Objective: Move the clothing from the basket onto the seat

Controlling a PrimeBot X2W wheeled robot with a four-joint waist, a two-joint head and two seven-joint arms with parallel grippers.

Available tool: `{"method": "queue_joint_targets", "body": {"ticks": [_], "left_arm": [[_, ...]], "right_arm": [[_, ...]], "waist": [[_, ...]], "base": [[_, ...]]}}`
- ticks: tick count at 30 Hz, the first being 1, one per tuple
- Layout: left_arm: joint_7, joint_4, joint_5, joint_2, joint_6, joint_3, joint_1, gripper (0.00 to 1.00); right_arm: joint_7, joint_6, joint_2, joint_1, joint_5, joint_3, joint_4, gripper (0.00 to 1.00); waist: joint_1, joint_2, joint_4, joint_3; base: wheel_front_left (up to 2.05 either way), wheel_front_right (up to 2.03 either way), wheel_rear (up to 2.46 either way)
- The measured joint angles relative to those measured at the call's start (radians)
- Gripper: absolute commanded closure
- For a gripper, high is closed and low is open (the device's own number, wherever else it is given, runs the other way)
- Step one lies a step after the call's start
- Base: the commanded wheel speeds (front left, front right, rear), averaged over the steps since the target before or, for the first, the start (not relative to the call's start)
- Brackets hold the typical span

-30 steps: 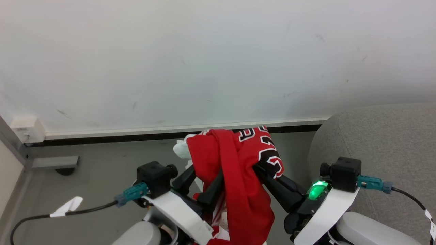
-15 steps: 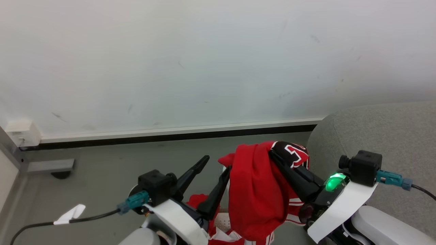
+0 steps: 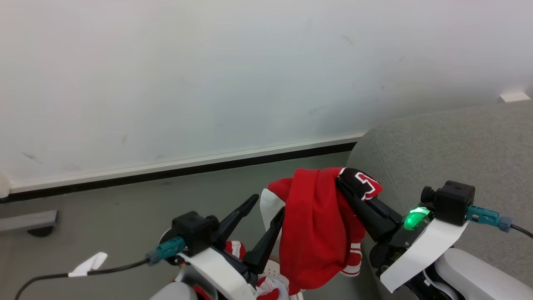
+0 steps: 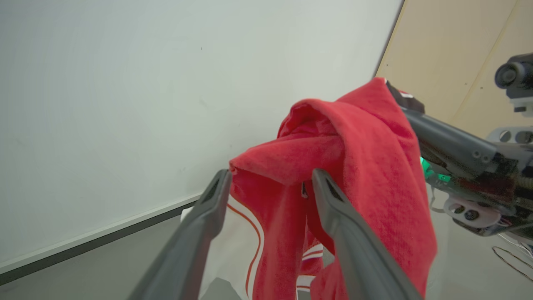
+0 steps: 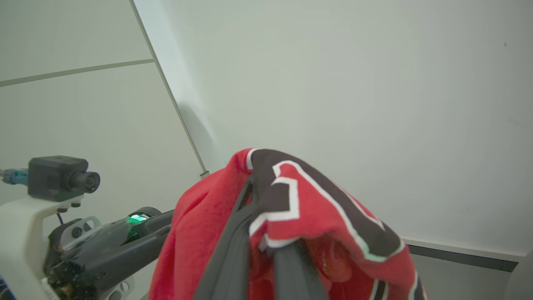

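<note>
Red clothing point(image 3: 316, 233) clamped in right claw point(image 3: 342, 184) beside seat point(image 3: 437, 150); left claw point(image 3: 268, 204) spread apart.

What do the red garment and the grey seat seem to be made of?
The red garment: soft knit fabric, probably synthetic jersey; matte, it folds and hangs limply. The grey seat: woven upholstery over padding, it seems; fine speckled texture, rounded edge.
</note>
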Motion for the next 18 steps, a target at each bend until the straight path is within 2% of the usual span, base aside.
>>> {"method": "queue_joint_targets", "body": {"ticks": [18], "left_arm": [[-0.016,-0.001,0.0,-0.006,-0.006,-0.009,-0.007,0.0]], "right_arm": [[0.0,0.0,-0.035,0.005,-0.031,-0.062,-0.016,1.0]], "waist": [[0.0,0.0,-0.236,0.035]], "base": [[0.0,0.0,0.0]]}}
